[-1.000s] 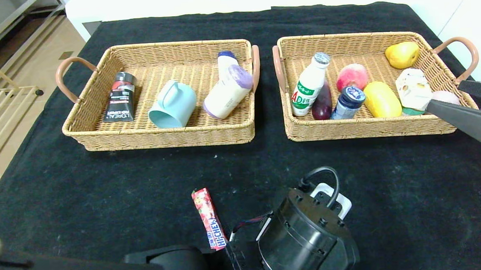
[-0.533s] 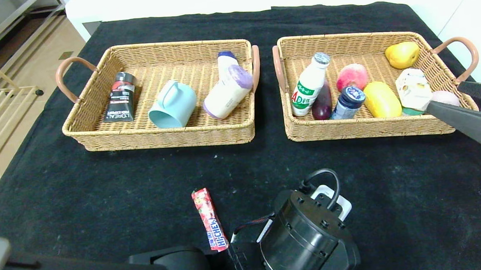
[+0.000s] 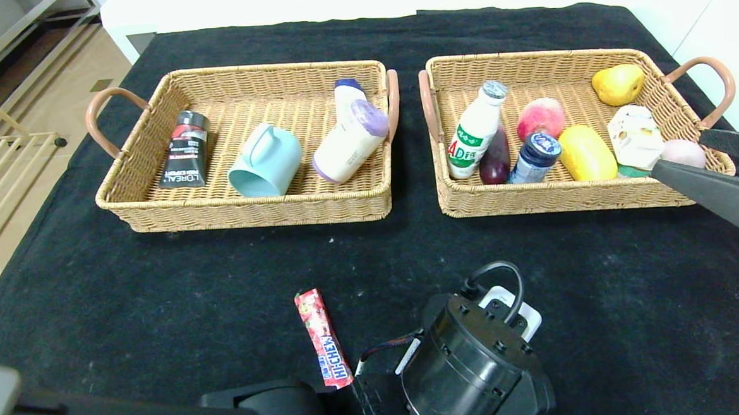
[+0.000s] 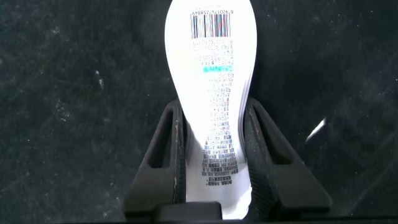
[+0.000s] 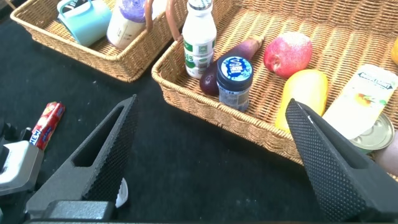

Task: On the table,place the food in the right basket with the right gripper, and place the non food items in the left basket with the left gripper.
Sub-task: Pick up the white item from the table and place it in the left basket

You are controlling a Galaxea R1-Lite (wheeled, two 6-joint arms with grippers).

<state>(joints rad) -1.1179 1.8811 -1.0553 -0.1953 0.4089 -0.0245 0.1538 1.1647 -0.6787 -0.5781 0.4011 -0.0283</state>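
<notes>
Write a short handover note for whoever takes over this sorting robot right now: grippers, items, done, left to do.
Left gripper: shut on the white bottle, which lies on the table.
Right gripper: open, empty, at the right basket.
Done: mug and roll in the left basket; milk bottle, jar and carton in the right one.
Left: bottle to the left basket; candy stick to the right.

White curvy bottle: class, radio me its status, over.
Left hand closed on the white bottle, low over the table. Right hand open near the right basket. Nothing obstructing.
</notes>
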